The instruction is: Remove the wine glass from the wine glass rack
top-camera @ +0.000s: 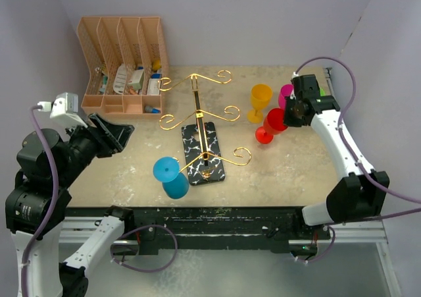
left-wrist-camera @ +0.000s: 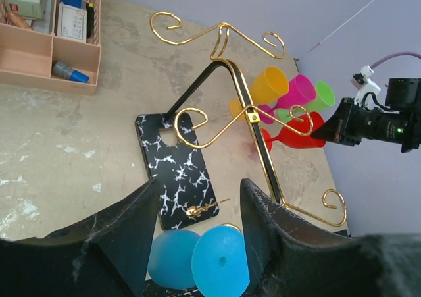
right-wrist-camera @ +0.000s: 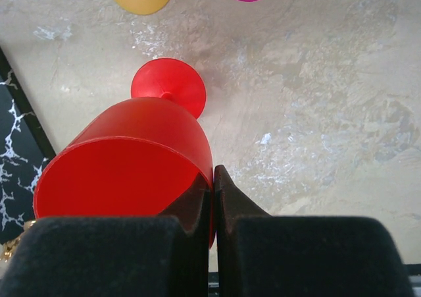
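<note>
The gold wire wine glass rack (top-camera: 196,110) stands mid-table on its black marble base (top-camera: 202,153); it also shows in the left wrist view (left-wrist-camera: 253,116). A blue wine glass (top-camera: 170,176) hangs at the rack's near-left hook, below my left fingers in the left wrist view (left-wrist-camera: 210,261). My left gripper (top-camera: 122,135) is open and empty, left of the rack (left-wrist-camera: 197,185). My right gripper (top-camera: 287,115) is shut on the rim of a red wine glass (right-wrist-camera: 125,159), right of the rack (top-camera: 271,126). The red glass's foot is at table level.
Yellow (top-camera: 260,99), pink (top-camera: 285,93) and green (left-wrist-camera: 322,94) glasses stand behind the red one at the back right. A peach slotted organiser (top-camera: 122,66) with small items is at the back left. Walls close in on both sides.
</note>
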Robot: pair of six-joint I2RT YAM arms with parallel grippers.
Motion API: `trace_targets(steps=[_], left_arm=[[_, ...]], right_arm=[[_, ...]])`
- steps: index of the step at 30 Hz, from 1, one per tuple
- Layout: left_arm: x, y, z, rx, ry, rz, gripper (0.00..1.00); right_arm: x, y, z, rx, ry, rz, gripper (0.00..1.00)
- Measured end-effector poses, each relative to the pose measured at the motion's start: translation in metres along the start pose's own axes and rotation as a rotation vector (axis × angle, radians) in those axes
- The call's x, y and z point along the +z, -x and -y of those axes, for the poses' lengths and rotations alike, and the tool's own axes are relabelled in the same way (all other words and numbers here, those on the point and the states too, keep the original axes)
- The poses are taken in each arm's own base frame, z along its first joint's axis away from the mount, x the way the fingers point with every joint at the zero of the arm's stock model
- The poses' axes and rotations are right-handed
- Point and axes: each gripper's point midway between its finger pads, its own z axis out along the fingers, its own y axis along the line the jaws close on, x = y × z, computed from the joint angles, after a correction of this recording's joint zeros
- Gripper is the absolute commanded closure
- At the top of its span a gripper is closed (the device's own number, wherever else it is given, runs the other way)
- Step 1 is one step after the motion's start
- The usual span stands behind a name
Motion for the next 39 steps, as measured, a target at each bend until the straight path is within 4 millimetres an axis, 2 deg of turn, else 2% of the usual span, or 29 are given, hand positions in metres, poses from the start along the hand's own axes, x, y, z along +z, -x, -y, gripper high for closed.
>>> trace_targets(steps=[7, 12, 16, 21, 22, 25, 28, 32, 34, 35, 37, 39], left_arm=[[-0.011, -0.009, -0.006, 0.006, 0.02, -0.019, 0.43], [-0.019, -0.018, -0.012, 0.006, 0.04, -0.034, 0.43], [-0.024, -0.026, -0.018, 0.003, 0.058, -0.052, 0.43], [-0.022, -0.036, -0.025, 0.0, 0.079, -0.079, 0.43], [-0.021, -0.037, -0.026, 0.0, 0.083, -0.083, 0.43], [-0.017, -0.043, -0.031, -0.004, 0.096, -0.103, 0.43], [-0.013, -0.051, -0.036, -0.008, 0.109, -0.124, 0.43], [-0.007, -0.058, -0.04, -0.017, 0.121, -0.143, 0.43], [-0.004, -0.06, -0.042, -0.019, 0.124, -0.147, 0.44], [-0.002, -0.062, -0.043, -0.022, 0.126, -0.151, 0.44], [0.0, -0.064, -0.044, -0.03, 0.131, -0.157, 0.44], [0.0, -0.065, -0.045, -0.039, 0.133, -0.157, 0.44]], right_arm=[[0.032, 0.002, -0.005, 0.016, -0.008, -0.027, 0.99], [0.043, 0.015, -0.005, 0.02, -0.03, -0.019, 0.79], [0.04, 0.034, -0.008, 0.021, -0.031, 0.019, 0.73], [0.016, 0.061, -0.012, 0.022, -0.002, 0.102, 0.73], [0.009, 0.064, -0.014, 0.024, 0.01, 0.122, 0.73], [-0.029, 0.073, -0.024, 0.032, 0.1, 0.201, 0.73], [-0.08, 0.081, -0.037, 0.054, 0.215, 0.307, 0.72], [-0.164, 0.086, -0.069, 0.055, 0.458, 0.449, 0.73], [-0.2, 0.079, -0.097, 0.028, 0.601, 0.479, 0.72], [-0.216, 0.069, -0.118, -0.001, 0.686, 0.474, 0.72], [-0.248, 0.043, -0.164, -0.08, 0.864, 0.431, 0.69], [-0.265, 0.019, -0.198, -0.139, 0.982, 0.367, 0.68]])
